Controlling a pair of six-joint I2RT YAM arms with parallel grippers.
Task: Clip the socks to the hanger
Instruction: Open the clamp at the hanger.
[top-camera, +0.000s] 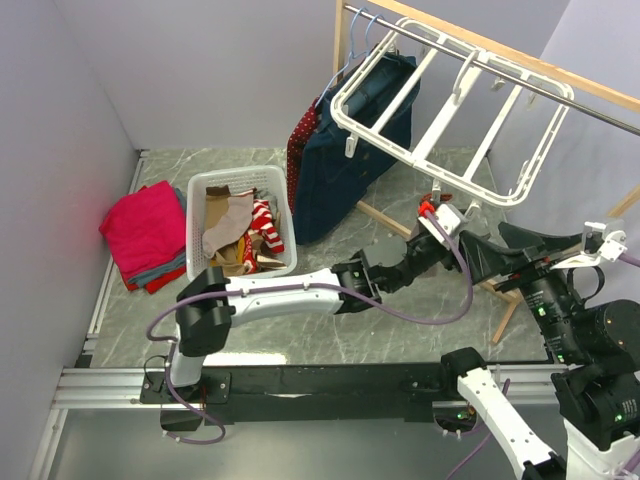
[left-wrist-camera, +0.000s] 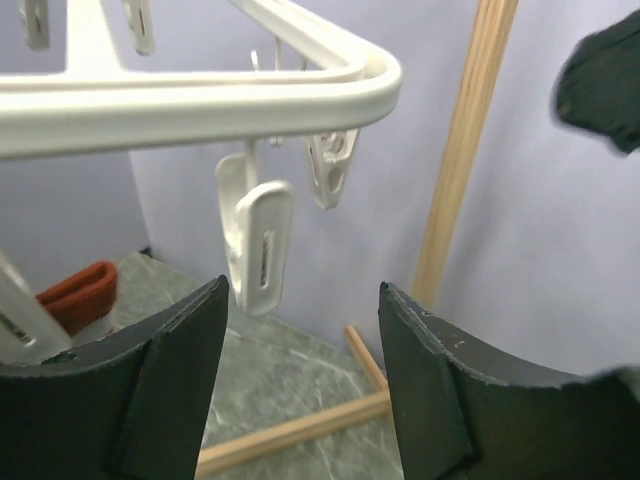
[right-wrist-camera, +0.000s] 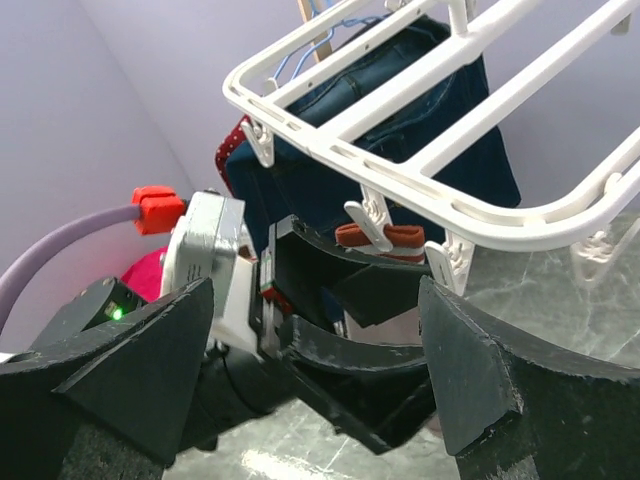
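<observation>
The white hanger (top-camera: 450, 110) hangs tilted from a metal rod, with small clips under its bars. Several socks (top-camera: 232, 228) lie in a white basket (top-camera: 200, 225) at the left. One sock with a reddish-brown cuff (right-wrist-camera: 385, 238) hangs from a clip (right-wrist-camera: 366, 222) under the hanger (right-wrist-camera: 420, 120). My left gripper (top-camera: 478, 250) is raised under the frame's near corner, open and empty. In the left wrist view its jaws (left-wrist-camera: 305, 290) sit just below a free clip (left-wrist-camera: 256, 245). My right gripper (right-wrist-camera: 315, 285) stands open, facing the left gripper from the right.
A navy garment (top-camera: 350, 140) hangs on a blue clothes hanger behind the basket. Folded pink cloth (top-camera: 145, 232) lies at the far left by the wall. The wooden rack's legs (left-wrist-camera: 455, 170) and floor bar (left-wrist-camera: 290, 432) stand near the grippers.
</observation>
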